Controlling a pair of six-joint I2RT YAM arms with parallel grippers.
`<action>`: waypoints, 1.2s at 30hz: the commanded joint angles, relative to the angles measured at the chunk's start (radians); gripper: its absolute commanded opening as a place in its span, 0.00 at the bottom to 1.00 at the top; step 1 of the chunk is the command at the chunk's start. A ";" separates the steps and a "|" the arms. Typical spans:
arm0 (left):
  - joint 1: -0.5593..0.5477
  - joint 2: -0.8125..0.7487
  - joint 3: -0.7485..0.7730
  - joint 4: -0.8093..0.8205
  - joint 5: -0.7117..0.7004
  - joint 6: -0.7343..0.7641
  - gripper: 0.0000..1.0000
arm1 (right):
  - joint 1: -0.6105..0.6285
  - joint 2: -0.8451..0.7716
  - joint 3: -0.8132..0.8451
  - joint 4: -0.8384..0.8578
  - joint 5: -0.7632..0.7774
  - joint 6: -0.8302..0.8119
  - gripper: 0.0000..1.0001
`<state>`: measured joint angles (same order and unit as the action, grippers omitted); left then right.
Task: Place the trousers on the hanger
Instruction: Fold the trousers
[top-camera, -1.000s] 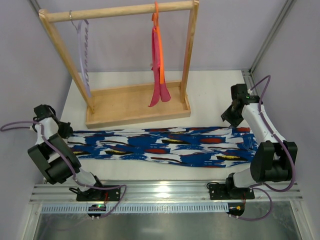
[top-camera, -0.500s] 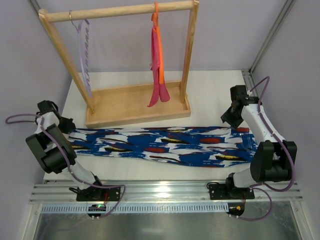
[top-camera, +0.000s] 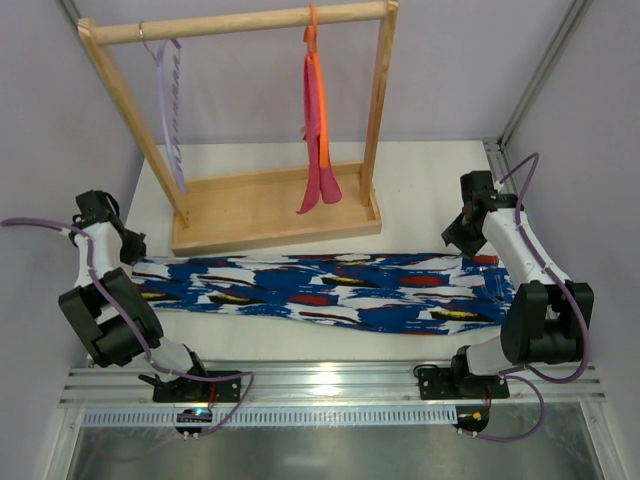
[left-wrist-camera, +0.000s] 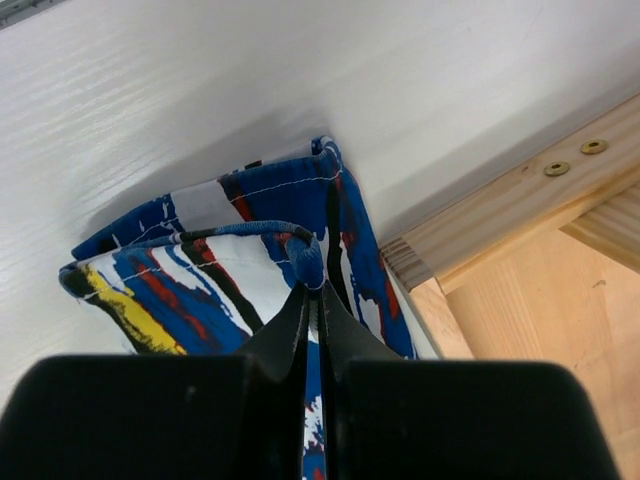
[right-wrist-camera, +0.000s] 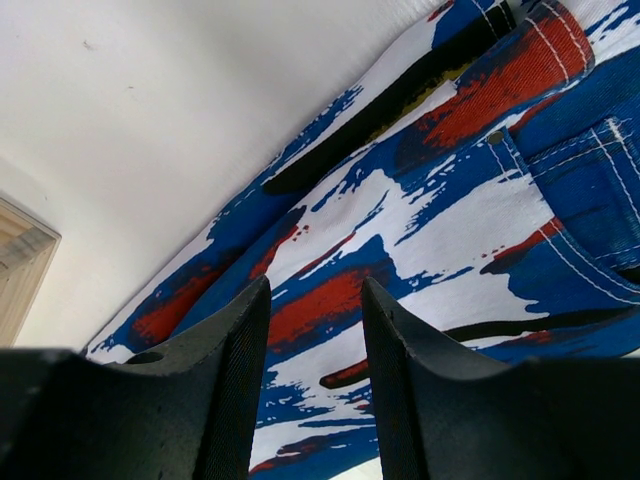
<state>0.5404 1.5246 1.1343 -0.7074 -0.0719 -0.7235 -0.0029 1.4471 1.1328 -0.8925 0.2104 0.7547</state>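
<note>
**Barely begun: gripped at one end, not yet hung**

Finds the trousers (top-camera: 320, 290) stretched flat, left to right, across the white table (top-camera: 430, 180), just near of the wooden rack's base tray (top-camera: 270, 215). Judged as an opening step only. Done so far: a hold on the left end. Left to do: fetching the hanger, getting the cloth over its bar, returning both to the rail.

Pinches a blue fold of the hem at the far-left corner with the left gripper (left-wrist-camera: 312, 300), fingers pressed tight together on it, close beside the tray's corner. Holds the right gripper (right-wrist-camera: 315, 300) part-open over the far-right waist end, jaws apart with printed cloth showing beyond the gap and nothing clamped between them.

Leaves the lilac hanger (top-camera: 168, 120) hooked on the far-left end of the rack rail, well apart from the trousers and both arms. Likewise the orange hanger (top-camera: 312, 45) with its pink cloth (top-camera: 320, 170), further right on the rail.

Against a second ago: has swung the left wrist farther away, drawing the left end along slightly. Shows no change on the right side.
</note>
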 joint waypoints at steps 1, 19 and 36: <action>-0.028 -0.018 0.010 -0.010 -0.074 0.025 0.00 | 0.003 -0.030 -0.008 0.017 0.015 -0.011 0.45; -0.140 -0.021 0.127 -0.087 -0.239 0.042 0.00 | 0.003 -0.051 -0.022 0.015 0.021 -0.021 0.45; -0.135 0.088 0.157 -0.046 -0.239 0.111 0.68 | 0.003 -0.056 0.018 -0.010 0.067 -0.051 0.45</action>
<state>0.4011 1.6970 1.3098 -0.7830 -0.2634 -0.6350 -0.0029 1.4311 1.1145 -0.8940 0.2424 0.7223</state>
